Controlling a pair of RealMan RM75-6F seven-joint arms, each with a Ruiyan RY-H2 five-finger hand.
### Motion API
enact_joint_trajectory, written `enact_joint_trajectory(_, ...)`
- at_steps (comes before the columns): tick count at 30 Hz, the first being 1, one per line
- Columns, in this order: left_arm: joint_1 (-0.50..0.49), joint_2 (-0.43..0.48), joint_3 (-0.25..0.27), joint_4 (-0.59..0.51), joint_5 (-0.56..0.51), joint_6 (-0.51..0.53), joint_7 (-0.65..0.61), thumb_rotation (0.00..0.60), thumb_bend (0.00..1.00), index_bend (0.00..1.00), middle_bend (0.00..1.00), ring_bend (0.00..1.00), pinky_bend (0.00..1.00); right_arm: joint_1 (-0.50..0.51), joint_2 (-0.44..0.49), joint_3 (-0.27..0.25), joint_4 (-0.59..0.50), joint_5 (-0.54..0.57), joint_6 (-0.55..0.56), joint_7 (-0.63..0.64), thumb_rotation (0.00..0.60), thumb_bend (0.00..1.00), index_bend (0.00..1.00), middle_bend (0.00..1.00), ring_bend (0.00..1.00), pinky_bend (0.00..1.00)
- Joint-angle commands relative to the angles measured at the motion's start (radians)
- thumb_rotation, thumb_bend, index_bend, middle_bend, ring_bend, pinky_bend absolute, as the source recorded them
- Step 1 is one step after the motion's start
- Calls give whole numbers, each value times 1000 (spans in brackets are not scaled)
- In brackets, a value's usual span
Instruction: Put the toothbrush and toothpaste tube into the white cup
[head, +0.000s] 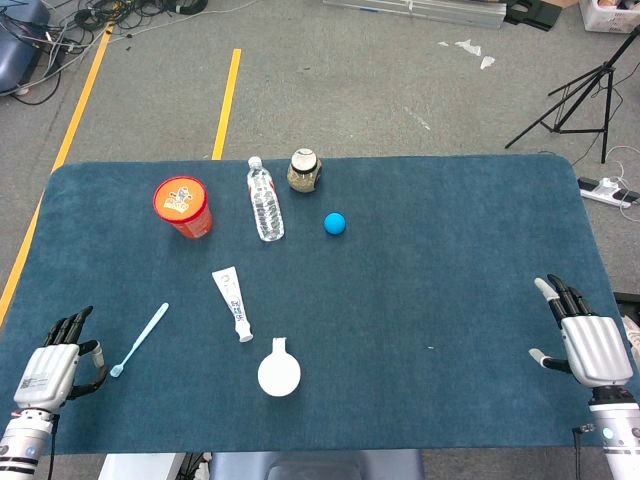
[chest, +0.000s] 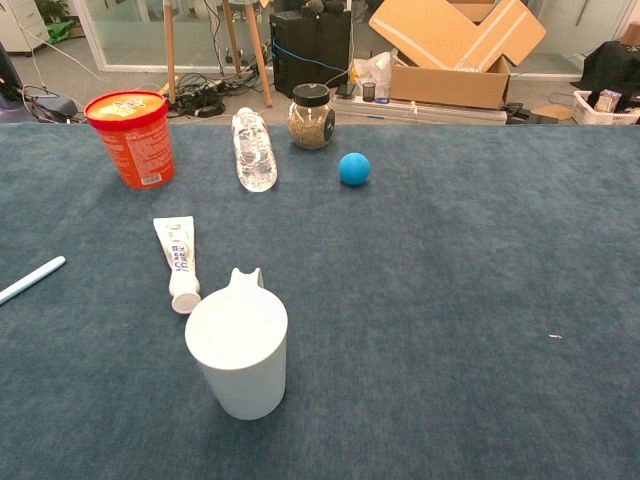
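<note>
The blue surface (head: 420, 300) fills much of the frame. At upper left are the red tub (head: 183, 207), water bottle (head: 265, 199) and grain-filled jar (head: 304, 170). The white cup (chest: 238, 354), lower centre, holds nothing; the toothpaste tube (head: 232, 302) lies just above it, toothbrush (head: 140, 339) further left. My left hand (head: 58, 368) and right hand (head: 590, 340) hover at the lower corners, fingers apart, holding nothing

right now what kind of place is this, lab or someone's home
Most likely a robotics lab or workshop, not a home. Yellow floor tape, a tripod stand, loose cables and an open cardboard box surround the blue-covered table.
</note>
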Motion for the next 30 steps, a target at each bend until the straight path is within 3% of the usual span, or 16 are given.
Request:
enact_joint_trajectory(1,-6,-3,4,11,8,-15,-15,600,404,370,0,0,0,-2,0,-2,-3,-6,5,4,600,0,120,87,153,575)
enact_joint_trajectory(12,-16,-25,-3,25,-20,-35,-2,600,402,365,0,0,0,13,-1,11,9,25,-23,10,600,0,120,87,153,575)
enact_joint_trajectory(20,-61,-52,-36,55,-50,-88,-2,600,149,318,0,0,0,24,0,35,24,68,-39,22,600,0,121,88,153,575)
enact_joint_trajectory(30,-160,-81,-105,65,-120,-176,46,600,68,174,0,0,0,33,7,55,40,110,-58,41,600,0,120,89,153,575)
